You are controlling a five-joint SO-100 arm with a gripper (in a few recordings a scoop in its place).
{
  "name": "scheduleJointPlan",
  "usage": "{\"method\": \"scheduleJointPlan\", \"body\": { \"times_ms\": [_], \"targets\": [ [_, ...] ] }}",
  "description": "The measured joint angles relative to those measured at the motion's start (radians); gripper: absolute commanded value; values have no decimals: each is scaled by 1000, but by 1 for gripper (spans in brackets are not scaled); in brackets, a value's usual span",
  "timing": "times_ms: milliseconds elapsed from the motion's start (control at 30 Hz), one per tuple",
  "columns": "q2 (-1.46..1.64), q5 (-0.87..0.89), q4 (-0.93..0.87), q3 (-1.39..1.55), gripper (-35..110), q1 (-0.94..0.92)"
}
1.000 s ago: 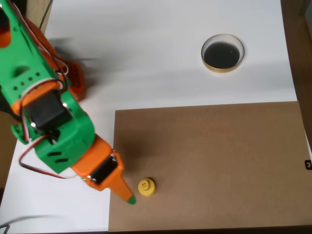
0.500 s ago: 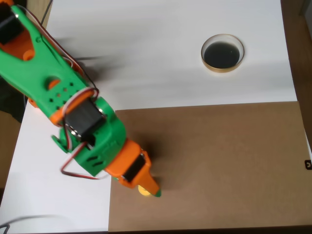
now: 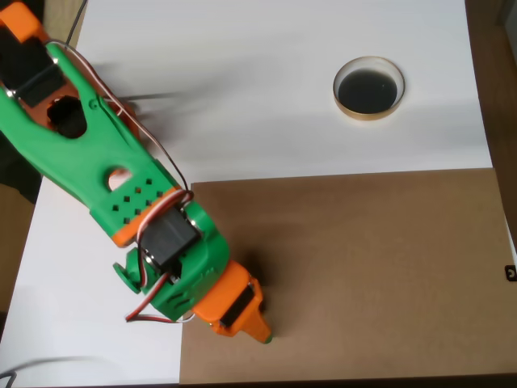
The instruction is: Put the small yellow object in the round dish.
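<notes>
The green and orange arm (image 3: pixel 121 194) reaches from ten o'clock down over the brown board (image 3: pixel 380 267), so the pickup step looks in hand. Its gripper (image 3: pixel 260 331) sits at six o'clock; whether it is clenched or released cannot be told. The small yellow object is hidden, presumably beneath it. The next move calls for closing if it hasn't yet, lifting, then carrying toward one o'clock, where the round dish (image 3: pixel 369 87) waits well apart.

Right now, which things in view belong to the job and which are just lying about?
Job:
- round dish, on the white table
- gripper, low over the brown board; the small yellow object isn't visible, likely hidden under it

Lying about:
- small black item at the right edge
</notes>
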State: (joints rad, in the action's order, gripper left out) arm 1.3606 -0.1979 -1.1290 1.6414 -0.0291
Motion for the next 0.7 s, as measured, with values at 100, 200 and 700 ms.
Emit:
{"method": "scheduleJointPlan", "body": {
  "times_ms": [100, 200, 700],
  "targets": [
    [-3, 12, 0, -18, 21, -3],
    [-18, 20, 0, -21, 20, 0],
    [-21, 40, -8, -21, 19, 12]
  ]
}}
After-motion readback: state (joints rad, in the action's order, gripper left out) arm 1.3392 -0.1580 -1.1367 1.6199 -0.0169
